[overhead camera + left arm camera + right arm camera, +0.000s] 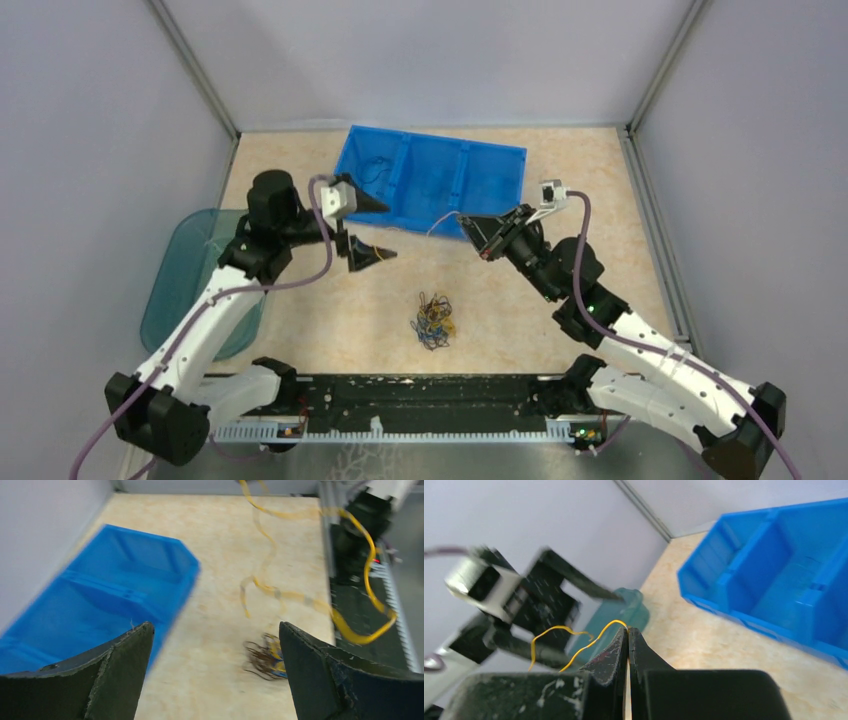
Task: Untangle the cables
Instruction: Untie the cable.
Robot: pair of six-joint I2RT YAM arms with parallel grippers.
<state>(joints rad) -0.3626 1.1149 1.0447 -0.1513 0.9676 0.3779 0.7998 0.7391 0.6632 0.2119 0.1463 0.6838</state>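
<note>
A tangle of cables (433, 320) in black, blue and yellow lies on the table between the two arms; the left wrist view shows this tangle (262, 657) blurred beside the right finger. My left gripper (385, 228) hangs open above the table in front of the blue bin (430, 180), with nothing between its fingers (125, 670). My right gripper (628, 629) is shut on a single yellow cable (549, 630), held in the air near the bin's front wall. That yellow cable (360, 630) dangles loose in long curves.
The blue bin (784, 575) has three compartments and stands at the back of the table. A teal tray (190, 280) lies at the left edge, partly under the left arm. Grey walls close the table in on three sides.
</note>
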